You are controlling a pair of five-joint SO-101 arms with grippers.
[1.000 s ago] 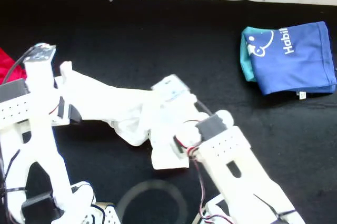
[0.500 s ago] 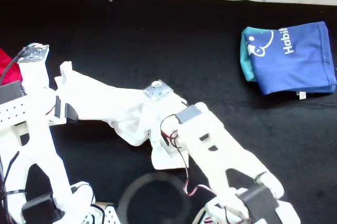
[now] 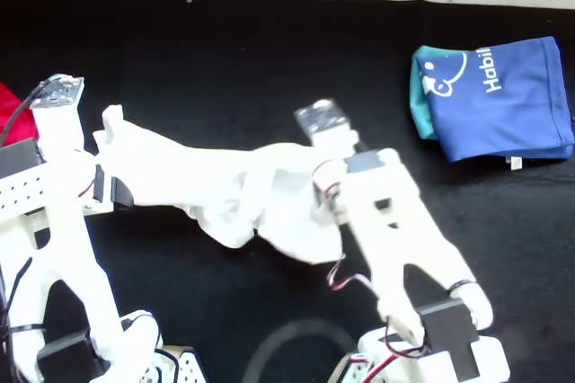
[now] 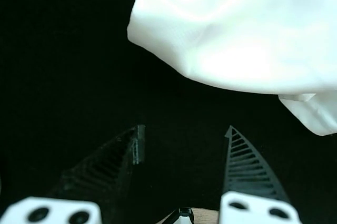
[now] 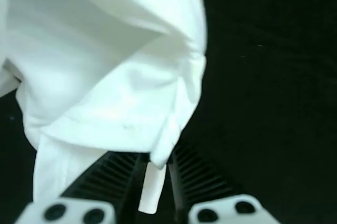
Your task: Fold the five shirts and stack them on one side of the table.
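A black cloth-covered table (image 3: 269, 50) is stretching across the whole high view. The white-plastic left arm (image 3: 54, 185) is rising from its base at the near left edge and bending over the left end of the cloth. The white-plastic right arm (image 3: 395, 221) is leaning from its near-right base toward the table's middle, its wrist sitting over the right end of a crumpled white fabric shirt (image 3: 207, 181). That shirt is lying in a long, bunched band between the two arms, near the table's middle. A folded blue fabric shirt (image 3: 499, 100) is resting at the far right, on top of a teal folded shirt (image 3: 419, 104). A red fabric garment (image 3: 11, 113) is peeking in at the left edge. The right gripper (image 5: 157, 161) is pinching a fold of the white shirt (image 5: 105, 66), its jaws nearly together on the cloth. The left gripper (image 4: 184, 132) is hanging with its jaws spread apart, just short of the shirt's edge (image 4: 237, 34).
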